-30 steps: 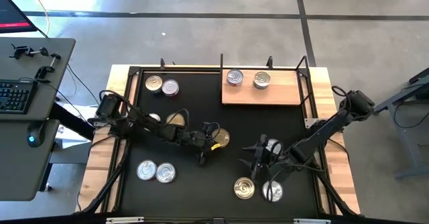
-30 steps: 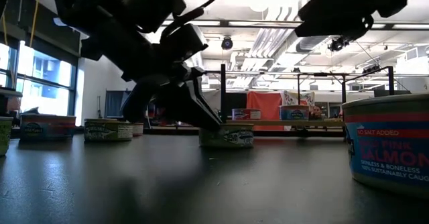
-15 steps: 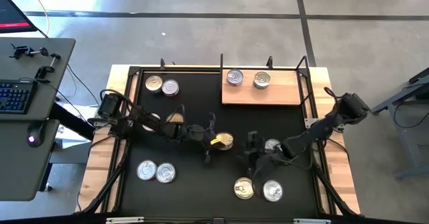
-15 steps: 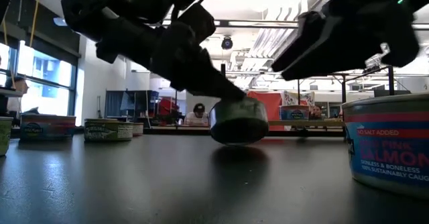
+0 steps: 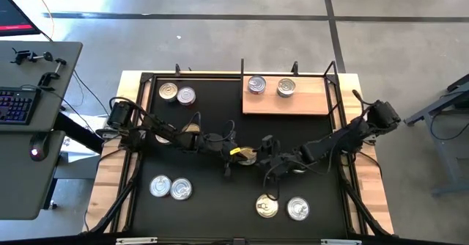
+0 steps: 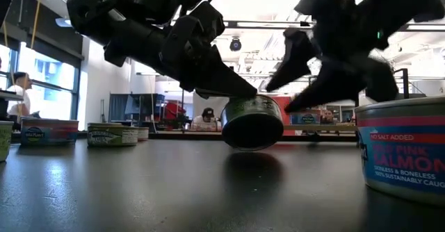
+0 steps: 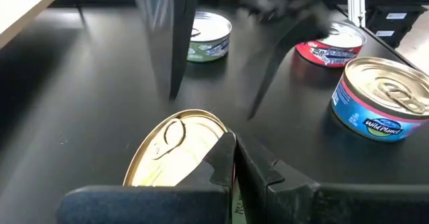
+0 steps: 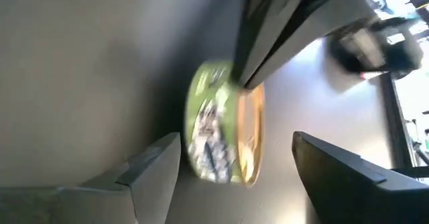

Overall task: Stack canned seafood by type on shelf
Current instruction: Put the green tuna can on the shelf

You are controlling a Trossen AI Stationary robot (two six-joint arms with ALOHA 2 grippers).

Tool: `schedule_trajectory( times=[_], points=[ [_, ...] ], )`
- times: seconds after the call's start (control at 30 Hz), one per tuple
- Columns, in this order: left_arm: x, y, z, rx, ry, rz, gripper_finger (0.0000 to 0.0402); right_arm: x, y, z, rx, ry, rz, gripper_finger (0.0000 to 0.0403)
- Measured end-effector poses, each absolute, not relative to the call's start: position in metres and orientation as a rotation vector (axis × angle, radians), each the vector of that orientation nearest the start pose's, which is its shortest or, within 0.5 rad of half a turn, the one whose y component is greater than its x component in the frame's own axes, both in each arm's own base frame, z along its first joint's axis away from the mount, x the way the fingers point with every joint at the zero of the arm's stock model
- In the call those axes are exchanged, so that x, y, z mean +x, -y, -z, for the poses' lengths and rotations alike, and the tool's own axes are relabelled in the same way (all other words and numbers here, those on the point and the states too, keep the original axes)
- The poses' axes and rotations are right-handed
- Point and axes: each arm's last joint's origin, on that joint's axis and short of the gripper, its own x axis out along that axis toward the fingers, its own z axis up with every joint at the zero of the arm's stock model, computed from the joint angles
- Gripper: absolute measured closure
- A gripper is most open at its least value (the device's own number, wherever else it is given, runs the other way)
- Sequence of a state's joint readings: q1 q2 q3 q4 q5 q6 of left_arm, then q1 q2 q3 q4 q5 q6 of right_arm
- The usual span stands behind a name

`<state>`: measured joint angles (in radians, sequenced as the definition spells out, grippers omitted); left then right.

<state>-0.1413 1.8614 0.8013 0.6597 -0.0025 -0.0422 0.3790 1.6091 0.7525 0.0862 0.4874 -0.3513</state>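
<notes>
My left gripper (image 5: 234, 155) is shut on a green can with a gold lid (image 5: 246, 155) at the table's middle; the low view shows this can (image 6: 252, 121) off the table and tilted. My right gripper (image 5: 266, 152) is open and stands just right of that can. In the right wrist view the can (image 8: 221, 125) lies ahead between my open fingers, apart from them. The wooden shelf (image 5: 311, 102) at the far right carries two silver-topped cans (image 5: 256, 84) (image 5: 286, 88), standing upright on their bases. My left gripper pinches the gold-lidded can at its rim and side wall (image 7: 201, 133), one finger (image 7: 226, 158) beside the lid. The fingers slant down from the table's left (image 6: 222, 79). The can is lifted clear of the table and tilted, lid turned toward the far side.
Two cans stand at the far left (image 5: 168, 91) (image 5: 186, 95), two at the near left (image 5: 160, 186) (image 5: 181, 189), two at the near right (image 5: 267, 205) (image 5: 297, 208). Another can (image 5: 190, 130) lies under the left arm. A tall salmon can (image 6: 403, 148) stands close to the low camera.
My left gripper has lifted the gold-lidded can off the table and tipped it, shifting slightly toward the table's right. My right gripper has moved from the near-right cans toward the table's left, up to the held can, and stayed open.
</notes>
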Motion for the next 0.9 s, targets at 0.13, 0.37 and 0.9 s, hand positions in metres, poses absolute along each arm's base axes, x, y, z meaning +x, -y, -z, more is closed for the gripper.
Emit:
schedule_trajectory(
  times=[0.13,0.37,0.9],
  points=[
    [0.354,0.05,-0.137,-0.014,-0.373,0.129,0.0402,0.293,-0.102,-0.134,-0.726,-0.753,-0.044,0.0124],
    [0.355,0.05,-0.139,-0.006,-0.357,0.13,0.0401,0.302,-0.102,-0.115,-0.683,-0.731,0.108,0.0159],
    [0.335,0.039,-0.16,0.081,-0.517,-0.119,0.0401,0.27,-0.076,-0.223,-0.333,-1.07,0.498,0.0283]
  ],
)
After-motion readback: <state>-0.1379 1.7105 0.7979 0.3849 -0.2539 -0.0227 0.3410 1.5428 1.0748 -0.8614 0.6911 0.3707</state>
